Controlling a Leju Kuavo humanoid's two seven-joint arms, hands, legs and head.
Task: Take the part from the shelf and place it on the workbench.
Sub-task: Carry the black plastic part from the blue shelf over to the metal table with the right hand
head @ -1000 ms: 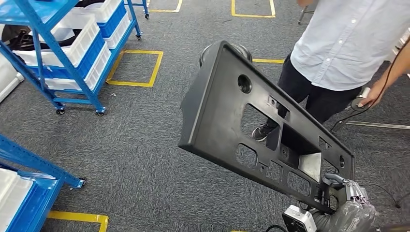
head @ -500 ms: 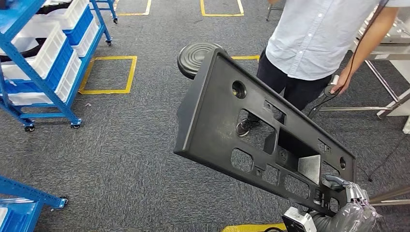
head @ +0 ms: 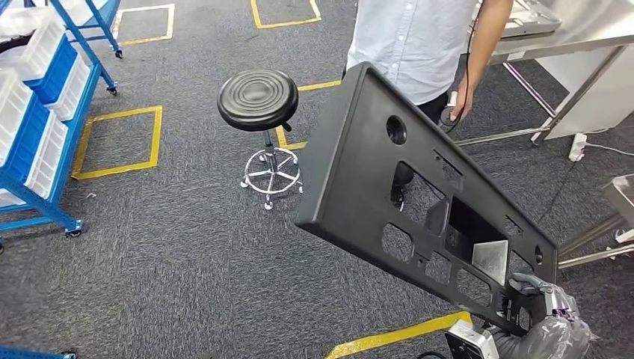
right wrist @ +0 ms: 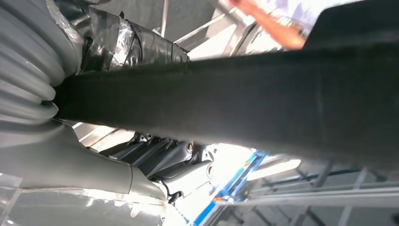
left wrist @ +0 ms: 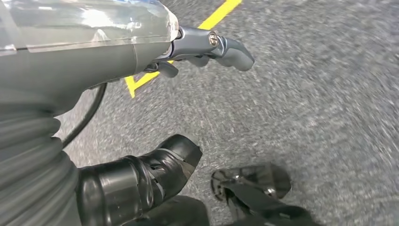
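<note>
Part (head: 419,187), a long black plastic panel with cut-outs and a round hole, hangs in the air in the head view, held at its lower corner by the right hand (head: 542,318), whose fingers (head: 527,283) curl over the panel's edge; the panel slants up and away from that hand, above the grey carpet floor (head: 172,247); behind it a round black stool (head: 258,99) on a chrome base stands on the carpet; a person in a pale shirt (head: 415,37) stands just beyond the panel's far end, one hand holding a small dark object on a cable; a steel desk (head: 591,45) stands at the upper right, well apart from the panel; blue shelf racks with white bins (head: 34,112) line the left edge; yellow tape lines (head: 396,335) mark the floor.

Left wrist view: the left hand (left wrist: 188,52) hangs over the carpet with nothing in it; its thumb stands apart and the other fingers (left wrist: 167,68) are extended.

Right wrist view: the panel's black edge (right wrist: 244,94) runs across the frame, pressed against the right hand (right wrist: 155,155), with the dark fingers (right wrist: 179,157) wrapped beneath it; blue racking shows blurred beyond.
</note>
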